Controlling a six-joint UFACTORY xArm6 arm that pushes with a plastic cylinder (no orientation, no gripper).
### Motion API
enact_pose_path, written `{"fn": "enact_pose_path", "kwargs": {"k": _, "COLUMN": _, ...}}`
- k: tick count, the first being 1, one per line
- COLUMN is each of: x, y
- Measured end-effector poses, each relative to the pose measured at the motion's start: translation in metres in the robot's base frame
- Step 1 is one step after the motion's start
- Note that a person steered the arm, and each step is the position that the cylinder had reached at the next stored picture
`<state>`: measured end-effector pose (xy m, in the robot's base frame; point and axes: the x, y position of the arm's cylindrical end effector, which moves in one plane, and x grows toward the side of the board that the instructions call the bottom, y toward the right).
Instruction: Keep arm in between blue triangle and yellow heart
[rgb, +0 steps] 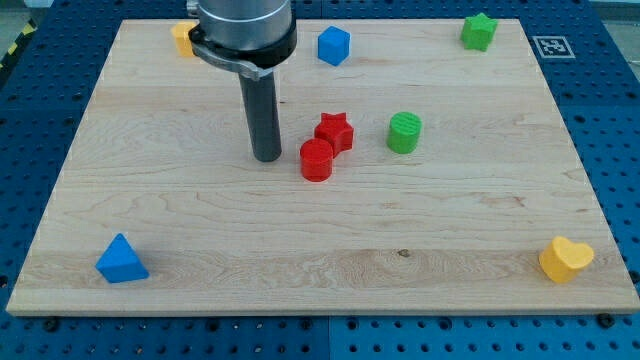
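Observation:
The blue triangle (122, 260) lies at the board's bottom left. The yellow heart (565, 259) lies at the bottom right corner. My tip (267, 157) rests on the board left of centre, just left of the red cylinder (316, 160). The tip is well above and right of the blue triangle and far left of the yellow heart.
A red star (335, 132) touches the red cylinder. A green cylinder (404, 132) stands to their right. A blue hexagonal block (334, 45) sits at the top centre, a green star (479, 31) at the top right, a yellow block (184, 38) at the top left, partly behind the arm.

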<state>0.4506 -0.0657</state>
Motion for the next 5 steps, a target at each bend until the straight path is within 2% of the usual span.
{"fn": "enact_pose_path", "kwargs": {"k": 2, "x": 0.003, "y": 0.074}}
{"fn": "enact_pose_path", "kwargs": {"k": 5, "x": -0.002, "y": 0.019}}
